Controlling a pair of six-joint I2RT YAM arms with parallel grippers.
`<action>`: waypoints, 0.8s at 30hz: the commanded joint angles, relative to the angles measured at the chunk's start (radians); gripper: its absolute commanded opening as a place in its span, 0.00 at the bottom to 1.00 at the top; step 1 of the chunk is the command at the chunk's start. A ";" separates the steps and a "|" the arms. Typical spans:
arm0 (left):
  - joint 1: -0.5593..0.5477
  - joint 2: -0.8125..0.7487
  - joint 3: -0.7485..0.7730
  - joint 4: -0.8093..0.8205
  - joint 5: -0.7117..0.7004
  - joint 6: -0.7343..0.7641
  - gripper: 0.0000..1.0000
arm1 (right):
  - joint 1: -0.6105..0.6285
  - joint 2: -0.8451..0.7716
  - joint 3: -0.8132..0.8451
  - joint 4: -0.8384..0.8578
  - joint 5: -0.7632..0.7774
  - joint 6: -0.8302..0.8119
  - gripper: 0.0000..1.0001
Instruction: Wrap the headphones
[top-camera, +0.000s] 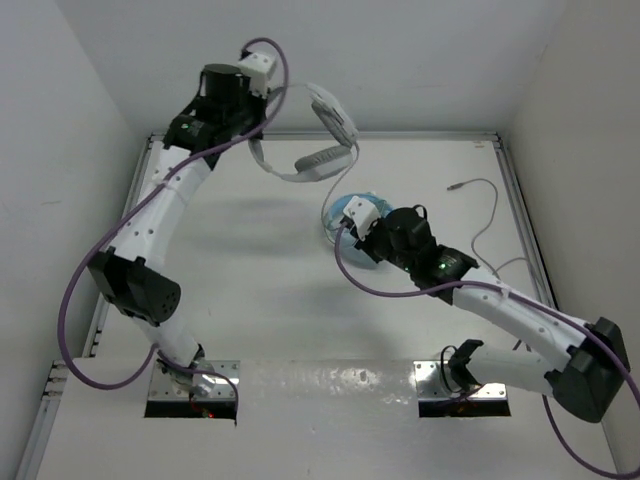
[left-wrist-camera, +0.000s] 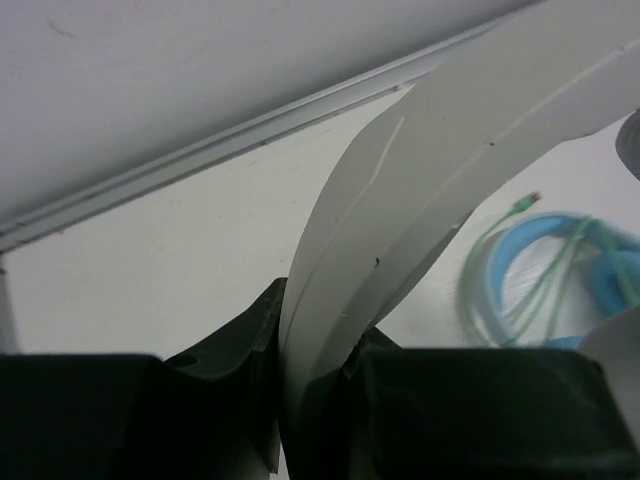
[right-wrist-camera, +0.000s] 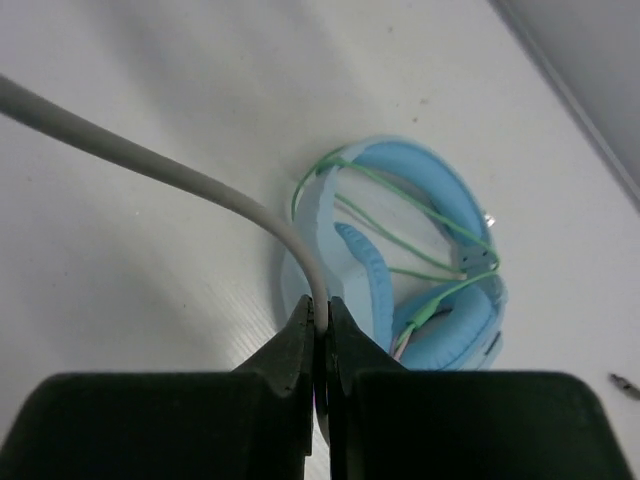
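Observation:
The white headphones (top-camera: 322, 160) hang in the air at the back of the table. My left gripper (top-camera: 254, 140) is shut on their white headband (left-wrist-camera: 430, 170), which stands up between the dark fingers (left-wrist-camera: 230, 390). Their thin grey cable (top-camera: 326, 205) drops from an ear cup to my right gripper (top-camera: 346, 228), which is shut on it. In the right wrist view the cable (right-wrist-camera: 200, 185) curves down into the closed fingertips (right-wrist-camera: 296, 335). The rest of the cable (top-camera: 490, 215) trails over the right side of the table to its plug (top-camera: 455, 186).
Light blue headphones (top-camera: 352, 208) with a green cable lie on the table right under my right gripper; they also show in the right wrist view (right-wrist-camera: 420, 270) and the left wrist view (left-wrist-camera: 545, 280). White walls and a metal rail (top-camera: 430, 134) bound the table.

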 joint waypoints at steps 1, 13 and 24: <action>-0.123 0.031 -0.033 0.114 -0.203 0.228 0.00 | 0.024 -0.094 0.163 -0.159 0.074 -0.024 0.00; -0.449 -0.012 -0.236 0.139 -0.400 0.536 0.00 | 0.025 0.013 0.579 -0.257 0.304 -0.234 0.00; -0.480 -0.106 -0.211 -0.068 -0.005 0.392 0.00 | -0.025 0.078 0.649 -0.196 0.472 -0.196 0.00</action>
